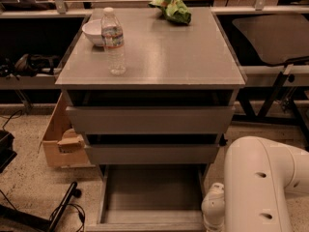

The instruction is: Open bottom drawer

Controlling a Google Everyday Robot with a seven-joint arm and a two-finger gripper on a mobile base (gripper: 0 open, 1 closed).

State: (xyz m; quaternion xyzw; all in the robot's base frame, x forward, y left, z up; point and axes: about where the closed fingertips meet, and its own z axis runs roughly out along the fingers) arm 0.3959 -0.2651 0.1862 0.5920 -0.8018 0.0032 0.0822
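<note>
Bottom drawer [152, 192] stands pulled out of the grey cabinet [193, 62], tray interior exposed, below the top drawer [149, 120] and middle drawer [152, 153]. White arm [265, 187] fills the lower right, with the gripper [213, 211] low, just beside the bottom drawer's right front corner. On the cabinet top: water bottle [114, 41], white bowl [94, 32], green bag [173, 8].

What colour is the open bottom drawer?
Grey. The bottom drawer shows best in the camera view. The end effector is out of view.

The shallow grey bottom drawer [152, 190] looks matt and smooth beside the glossy white plastic robot arm [265, 178], whose gripper hangs out of view below.
</note>
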